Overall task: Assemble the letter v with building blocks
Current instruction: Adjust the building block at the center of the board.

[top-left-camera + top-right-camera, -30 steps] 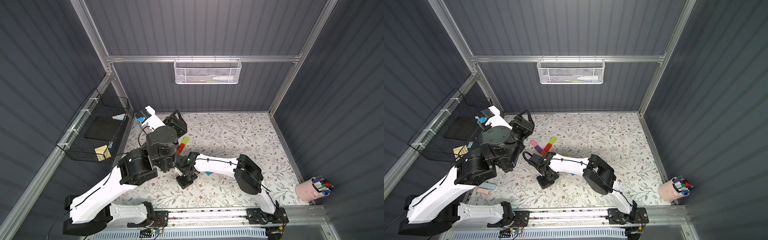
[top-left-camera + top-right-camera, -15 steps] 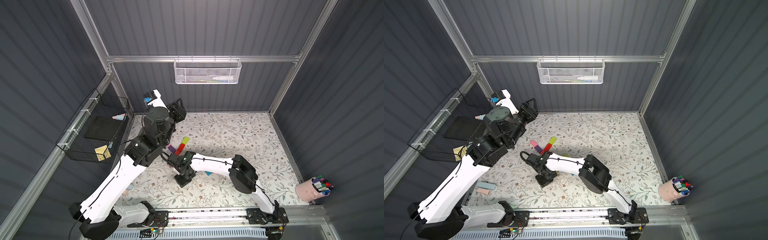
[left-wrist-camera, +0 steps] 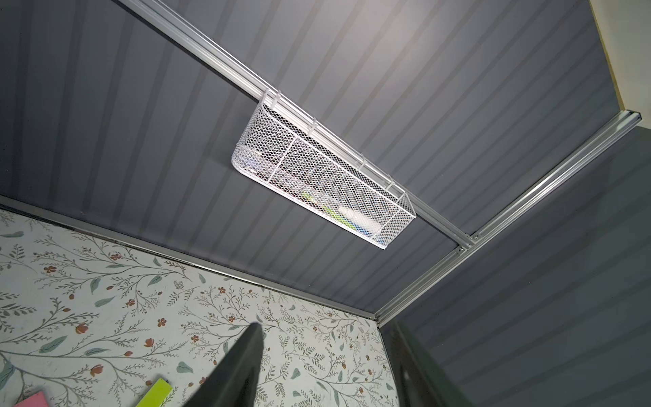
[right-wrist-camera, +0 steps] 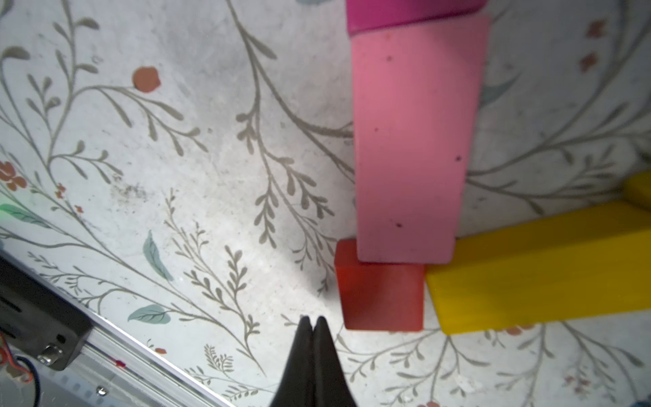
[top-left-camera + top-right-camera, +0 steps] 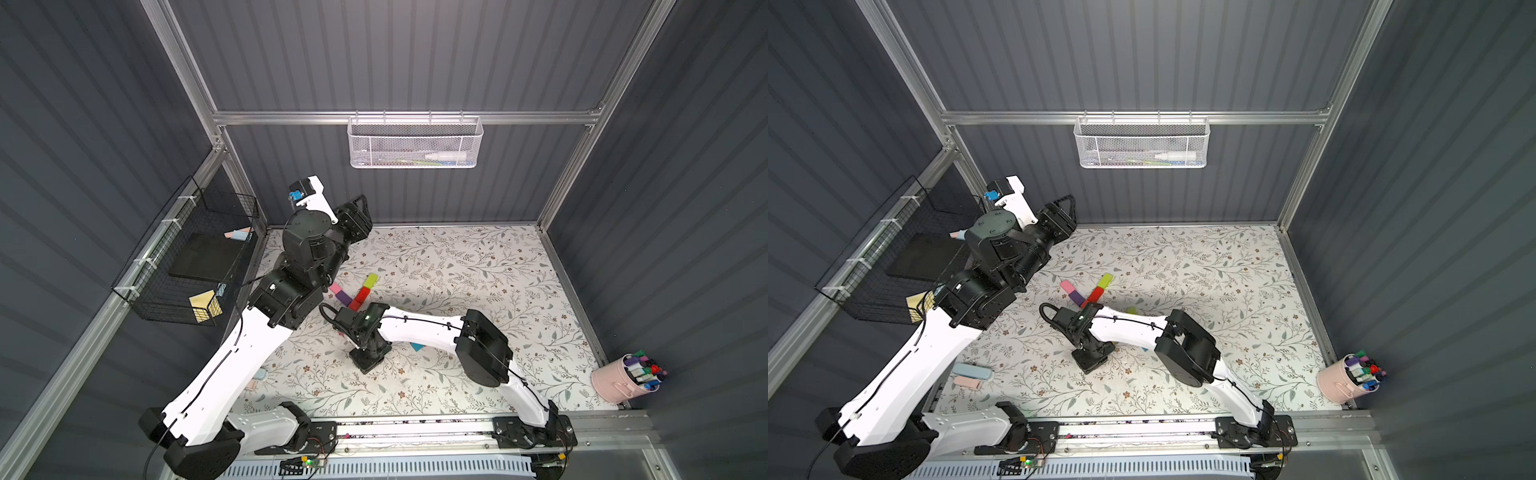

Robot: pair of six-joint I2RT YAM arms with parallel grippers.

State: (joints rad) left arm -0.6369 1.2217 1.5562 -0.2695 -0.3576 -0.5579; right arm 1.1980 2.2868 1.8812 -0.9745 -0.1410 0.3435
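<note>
Left fingers: left gripper (image 3: 326,324) is held high near the back wall. Its fingers (image 3: 243,366) are apart with nothing between them.
Why (judgement): up there it blocks neither the build nor the other arm. Its wrist view is mostly wall and the white mesh basket (image 3: 317,176).
Right fingers: right gripper (image 4: 312,320) is low over the floral table (image 4: 176,176), tips pressed together and gripping nothing.
Why (judgement): closed tips make one narrow point, suited to nudging a brick. For a pick they would have to part first.
Nearest brick: red square brick (image 4: 380,289), just beside the right tips, not touching them.
Beyond it: pink spare brick (image 4: 408,141) runs away from the tips. Its near end meets the red; resting on it or butted against it, cannot tell. The magenta brick (image 4: 412,14) sits at its far end. The yellow brick (image 4: 528,278) angles off with one corner at the red's side.
Cover: in both top views the right forearm (image 5: 415,330) seems to hide this cluster.
Half-built V (image 5: 356,303): flat on the table between the two sets of fingers, touched by neither. Its open end faces the left fingers and its point faces the right ones.
Strokes: pink end brick (image 5: 335,287) then purple brick (image 5: 344,297) on one. On the other, lime brick (image 5: 371,279) then long red brick (image 5: 363,293).
Look: matte, solid-coloured, square-edged slabs. The pink spare carries a few dark specks.
Progress (judgement): the letter reads already, but the strokes are short. The spares by the right tips look like the next stock.
</note>
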